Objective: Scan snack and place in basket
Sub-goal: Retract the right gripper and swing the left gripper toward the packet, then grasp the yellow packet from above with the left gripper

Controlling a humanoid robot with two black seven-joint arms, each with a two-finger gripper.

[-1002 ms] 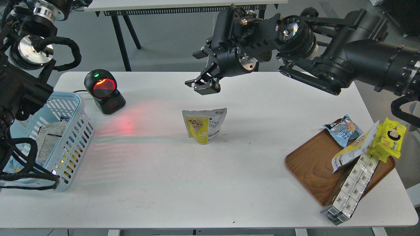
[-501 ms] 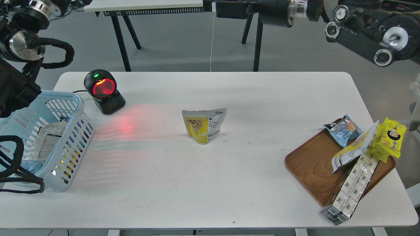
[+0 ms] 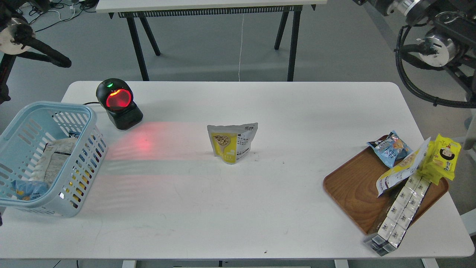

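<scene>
grey floor (image 3: pixel 208 48); a second table (image 3: pixel 208 5) on black legs stands behind.

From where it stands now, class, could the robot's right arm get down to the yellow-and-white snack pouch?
Probably yes: the snack pouch stands upright alone mid-table, with bare table all around it. The right arm is pulled back top right, its gripper out of view.

Bright, sharp; red glow on table (image 3: pixel 238 208)

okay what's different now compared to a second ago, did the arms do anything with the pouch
Both arms pulled back up and outward; the right gripper, which hung open above the snack, has left the view, and the left was already out of it. Nothing was grasped or released. The snack stands unmoved at mid-table, and the basket, scanner and wooden tray stayed put.
</scene>
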